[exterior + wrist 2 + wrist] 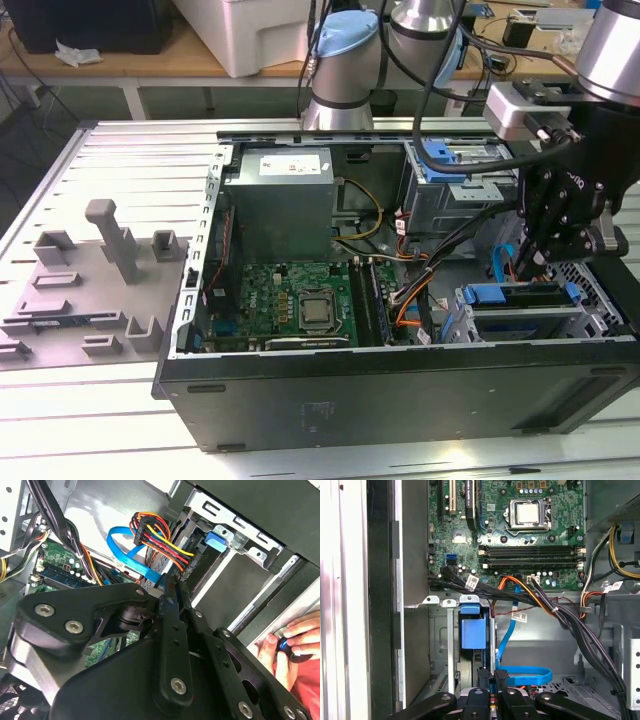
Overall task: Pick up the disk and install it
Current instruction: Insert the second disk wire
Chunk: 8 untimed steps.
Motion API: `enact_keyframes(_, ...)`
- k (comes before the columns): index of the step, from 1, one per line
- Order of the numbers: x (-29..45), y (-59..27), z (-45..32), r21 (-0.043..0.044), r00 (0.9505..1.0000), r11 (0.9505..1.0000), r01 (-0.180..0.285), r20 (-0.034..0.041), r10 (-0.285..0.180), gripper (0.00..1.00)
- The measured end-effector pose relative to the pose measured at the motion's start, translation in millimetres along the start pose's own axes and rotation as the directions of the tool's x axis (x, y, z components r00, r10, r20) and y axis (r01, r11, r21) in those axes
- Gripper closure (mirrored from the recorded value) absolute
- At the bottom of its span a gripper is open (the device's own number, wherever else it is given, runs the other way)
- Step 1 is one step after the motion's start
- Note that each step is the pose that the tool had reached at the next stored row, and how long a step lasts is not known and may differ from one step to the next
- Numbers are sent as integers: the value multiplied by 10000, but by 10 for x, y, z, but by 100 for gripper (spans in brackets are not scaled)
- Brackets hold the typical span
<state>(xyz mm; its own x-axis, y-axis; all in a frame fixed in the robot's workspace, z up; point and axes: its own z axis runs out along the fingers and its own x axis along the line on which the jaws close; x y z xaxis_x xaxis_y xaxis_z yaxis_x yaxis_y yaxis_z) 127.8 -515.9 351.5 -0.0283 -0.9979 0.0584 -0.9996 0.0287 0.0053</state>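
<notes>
My gripper (545,245) hangs inside open case (400,400), above drive cage (520,315); fingers' state I cannot tell. Disk (520,295) sits in cage, blue rail up. I judge: keep clear of blue data cable (520,672), press squarely.

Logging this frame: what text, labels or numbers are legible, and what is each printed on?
Nothing is clear enough to quote.
White label on the grey power supply box: print too small to read.
White tags on the black cables: print blurred.
Markings on the motherboard: too small to read.
</notes>
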Motion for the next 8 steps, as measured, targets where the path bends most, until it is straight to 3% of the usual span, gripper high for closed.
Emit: enact_keyframes(8,4,0,2,-5,10000,10000,-83,1,83,84)
